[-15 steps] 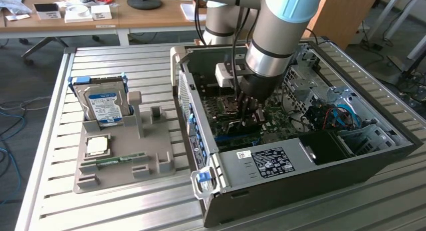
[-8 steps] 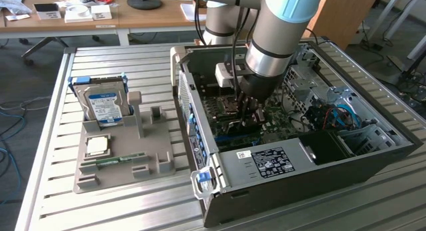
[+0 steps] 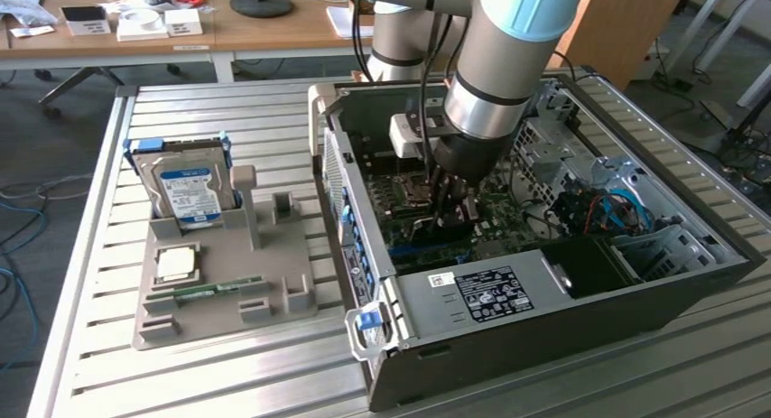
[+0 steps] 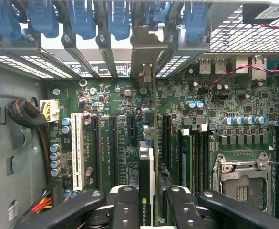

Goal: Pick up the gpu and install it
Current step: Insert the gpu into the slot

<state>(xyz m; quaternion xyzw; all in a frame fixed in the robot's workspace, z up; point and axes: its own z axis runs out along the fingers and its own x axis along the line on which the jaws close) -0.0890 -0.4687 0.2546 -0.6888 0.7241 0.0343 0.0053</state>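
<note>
Exterior view: slatted metal table [image 3: 241, 382], wooden desks [image 3: 241, 34] behind. Open computer case [image 3: 674, 283] on table. Gripper [image 3: 452, 206] down inside case.

Wrist view: gpu [image 4: 146, 162] edge-on, upright over motherboard [image 4: 110, 100] slot, between fingers [image 4: 125, 205]. Fingers parted, straddling card, gap visible on one side, not clamping.

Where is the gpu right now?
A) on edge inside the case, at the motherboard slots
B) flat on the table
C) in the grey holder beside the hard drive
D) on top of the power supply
A: the wrist view shows the gpu standing on edge among the motherboard slots inside the case, right at the gripper.
</note>
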